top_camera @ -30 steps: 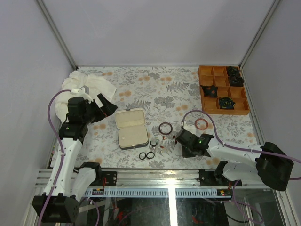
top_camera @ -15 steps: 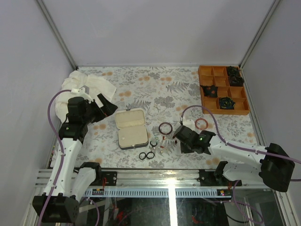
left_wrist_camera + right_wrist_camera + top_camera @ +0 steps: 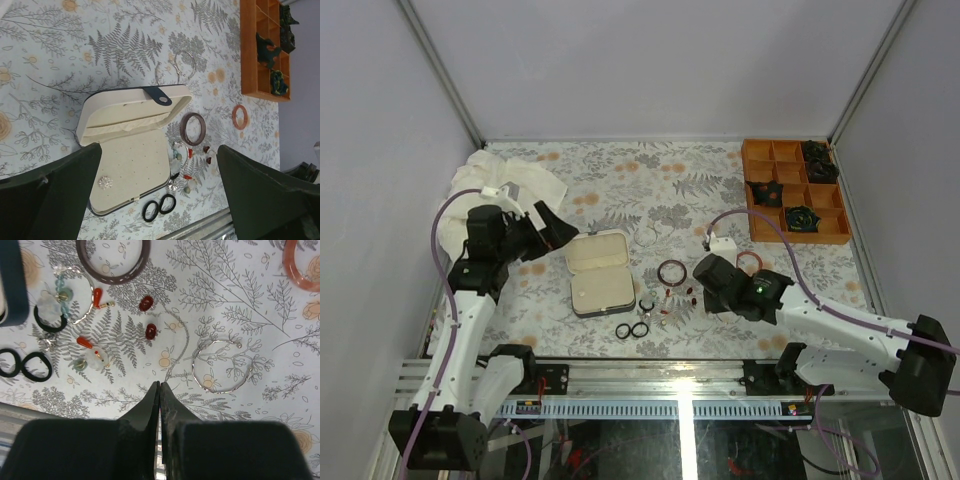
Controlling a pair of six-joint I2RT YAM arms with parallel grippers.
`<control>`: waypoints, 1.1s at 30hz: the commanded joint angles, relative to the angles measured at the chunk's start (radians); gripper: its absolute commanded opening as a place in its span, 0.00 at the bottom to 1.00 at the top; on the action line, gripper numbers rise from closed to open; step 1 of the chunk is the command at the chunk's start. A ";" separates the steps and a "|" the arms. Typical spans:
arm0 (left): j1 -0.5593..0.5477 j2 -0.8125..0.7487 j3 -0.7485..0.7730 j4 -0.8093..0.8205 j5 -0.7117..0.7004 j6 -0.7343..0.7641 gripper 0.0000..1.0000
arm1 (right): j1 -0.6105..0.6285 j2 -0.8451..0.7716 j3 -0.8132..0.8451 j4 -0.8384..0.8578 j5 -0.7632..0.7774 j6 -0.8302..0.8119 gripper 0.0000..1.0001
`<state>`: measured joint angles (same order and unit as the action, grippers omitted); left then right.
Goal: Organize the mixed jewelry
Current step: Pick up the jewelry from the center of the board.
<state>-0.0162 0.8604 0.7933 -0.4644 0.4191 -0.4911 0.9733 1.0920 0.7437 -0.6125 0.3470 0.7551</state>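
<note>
– Two bangles are counted: one dark reddish-brown bangle [image 3: 112, 279] and one coral-pink bangle [image 3: 290, 265]. Three small black rings [image 3: 23, 365] and two dark red beads [image 3: 146, 303] are also seen, all loose on the floral cloth [image 3: 250, 315], right of the open navy case [image 3: 135, 165].

– And the thin silver wire hoops [image 3: 218, 391]?

– At least three are made out. One lies just beyond the right gripper [image 3: 160, 390], whose fingers are pressed together on nothing. The left gripper [image 3: 552, 226] is spread wide above the case.

– How is it all handled?

– Everything is judged light. Bangles are stiff and best pinched across the rim. Wire bends easily, so a gentle mid-arc grip is advised. Beads are expected to roll.
</note>
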 commanded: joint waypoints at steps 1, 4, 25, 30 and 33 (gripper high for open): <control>-0.019 -0.007 0.008 0.031 0.086 0.014 1.00 | 0.007 -0.037 0.072 -0.035 0.053 -0.036 0.00; -0.045 -0.026 0.014 0.019 0.088 0.010 1.00 | 0.007 -0.052 0.095 -0.049 0.054 -0.047 0.00; -0.307 -0.072 0.020 0.023 0.020 -0.078 0.99 | 0.007 -0.088 0.315 -0.152 0.069 -0.114 0.00; -0.314 -0.050 -0.023 0.102 0.092 -0.122 1.00 | 0.008 -0.100 0.350 -0.178 0.069 -0.127 0.00; -0.323 -0.023 -0.044 0.159 0.139 -0.171 1.00 | 0.007 -0.106 0.377 -0.193 0.062 -0.139 0.00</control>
<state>-0.3267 0.8093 0.7834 -0.4236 0.4728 -0.5900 0.9733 1.0122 1.0496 -0.7815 0.3840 0.6491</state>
